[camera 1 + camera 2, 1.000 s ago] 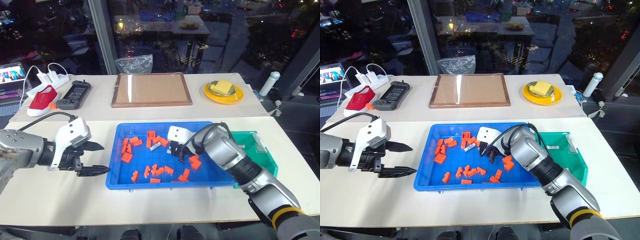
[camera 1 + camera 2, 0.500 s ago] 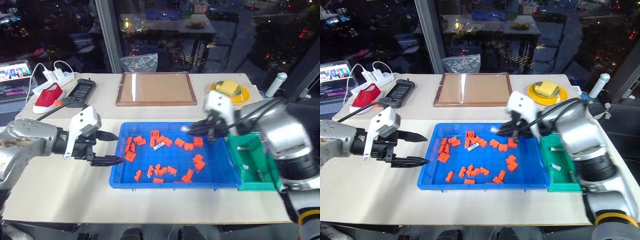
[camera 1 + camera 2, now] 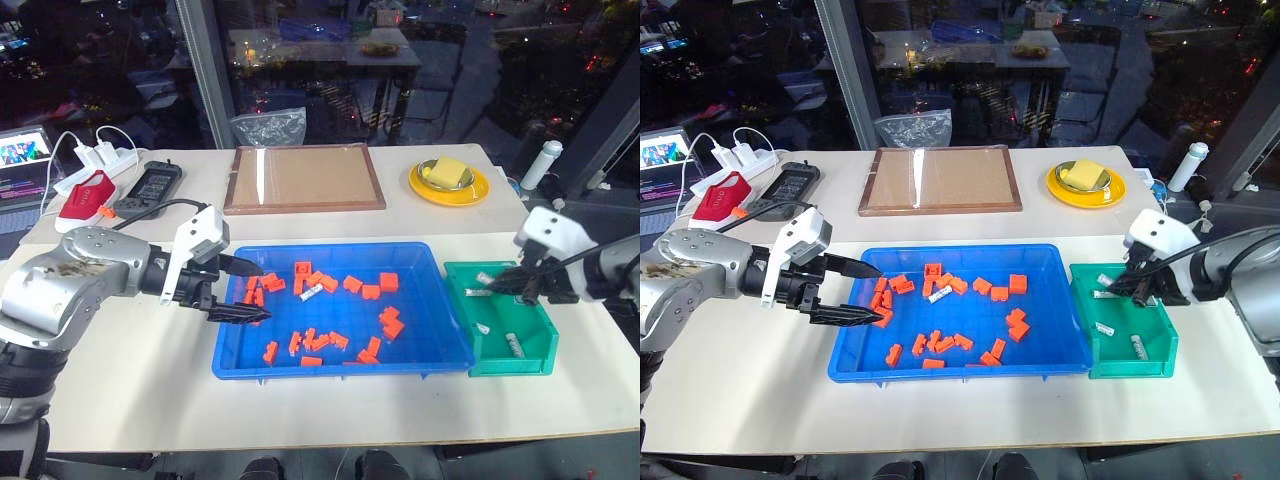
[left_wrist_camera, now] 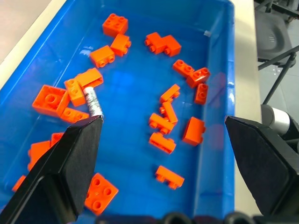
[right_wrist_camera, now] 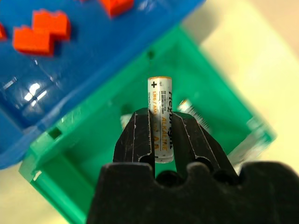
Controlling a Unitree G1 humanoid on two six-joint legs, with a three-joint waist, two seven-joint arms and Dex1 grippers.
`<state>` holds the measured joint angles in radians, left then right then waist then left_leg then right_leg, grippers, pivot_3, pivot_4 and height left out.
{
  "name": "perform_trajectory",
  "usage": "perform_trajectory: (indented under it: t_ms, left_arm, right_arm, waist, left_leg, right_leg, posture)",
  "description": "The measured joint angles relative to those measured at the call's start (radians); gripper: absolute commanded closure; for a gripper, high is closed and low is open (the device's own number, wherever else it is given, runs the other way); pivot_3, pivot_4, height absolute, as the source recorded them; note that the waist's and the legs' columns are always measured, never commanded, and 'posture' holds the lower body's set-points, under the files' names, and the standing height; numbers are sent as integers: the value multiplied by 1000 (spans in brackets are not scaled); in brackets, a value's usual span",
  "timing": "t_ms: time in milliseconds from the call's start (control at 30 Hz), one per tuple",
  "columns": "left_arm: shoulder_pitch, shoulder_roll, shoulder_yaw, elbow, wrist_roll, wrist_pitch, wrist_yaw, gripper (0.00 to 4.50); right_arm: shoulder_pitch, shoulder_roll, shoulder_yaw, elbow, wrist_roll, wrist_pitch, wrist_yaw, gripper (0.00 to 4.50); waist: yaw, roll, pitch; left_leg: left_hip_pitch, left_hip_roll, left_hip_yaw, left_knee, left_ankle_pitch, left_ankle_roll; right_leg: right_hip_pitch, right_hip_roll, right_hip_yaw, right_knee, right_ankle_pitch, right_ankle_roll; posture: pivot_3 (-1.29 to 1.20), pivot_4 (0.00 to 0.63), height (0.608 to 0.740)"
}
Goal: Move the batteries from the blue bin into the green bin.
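The battery point(image 5: 160, 119) reads "+" and "ALKALINE".

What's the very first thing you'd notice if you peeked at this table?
Probably the big blue bin in the middle of the table, scattered with bright orange blocks. Beside it, the right gripper pinches a battery over the green bin. The left gripper hangs open over the blue bin's other end, near one more battery.

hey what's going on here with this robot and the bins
The robot is sorting batteries out of the blue bin of orange blocks into the green bin. Its right pincer is shut on a battery above the green bin, where a few lie already. Its left pincer hangs open over the blue bin's left end; one battery lies among the blocks.
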<state>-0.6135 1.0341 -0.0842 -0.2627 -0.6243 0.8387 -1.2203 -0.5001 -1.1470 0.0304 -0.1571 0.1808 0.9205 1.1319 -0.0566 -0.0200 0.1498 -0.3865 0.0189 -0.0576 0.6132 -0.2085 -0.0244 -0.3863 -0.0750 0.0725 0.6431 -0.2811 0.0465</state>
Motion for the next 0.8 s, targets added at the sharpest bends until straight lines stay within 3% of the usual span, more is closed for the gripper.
perform_trajectory:
  t_ms: [33, 133, 367, 500, 800]
  left_arm:
    - [0, 0, -2, 1, 2, -4, -5, 0]
    - [0, 0, -3, 1, 11, -5, -10, 0]
    - [25, 11, 8, -2, 23, -4, -13, 0]
    - [66, 27, 38, -9, 27, -1, -1, 0]
    - [227, 52, 205, -31, 12, 36, 98, 0]
  right_arm:
    - [0, 3, 2, 1, -1, -1, -9, 3240]
    - [-1, 3, 4, 14, -2, -2, -24, 2438]
    - [-45, 1, 43, 55, -13, -44, -26, 22]
    - [-156, 21, 62, 92, -43, -82, -55, 22]
    - [-341, 341, 229, 8, -38, -238, -46, 22]
  waist:
    - [2, 0, 0]
    - [8, 0, 0]
    - [10, 1, 1]
    - [7, 1, 1]
    - [-7, 1, 1]
  left_leg:
    - [0, 0, 0, 0, 0, 0]
    - [0, 0, 0, 0, 0, 0]
    - [-1, 0, 0, 1, 0, 0]
    - [0, 0, 0, 0, 0, 0]
    - [0, 0, -1, 0, 0, 0]
  right_leg:
    - [0, 0, 0, 0, 0, 0]
    - [0, 0, 0, 0, 0, 0]
    - [0, -1, 0, -1, 0, 0]
    - [0, 0, 0, 0, 0, 0]
    - [-1, 0, -1, 2, 0, 0]
  posture:
    - [0, 150, 740]
    - [0, 150, 740]
    - [0, 150, 740]
    - [0, 150, 740]
    - [0, 150, 740]
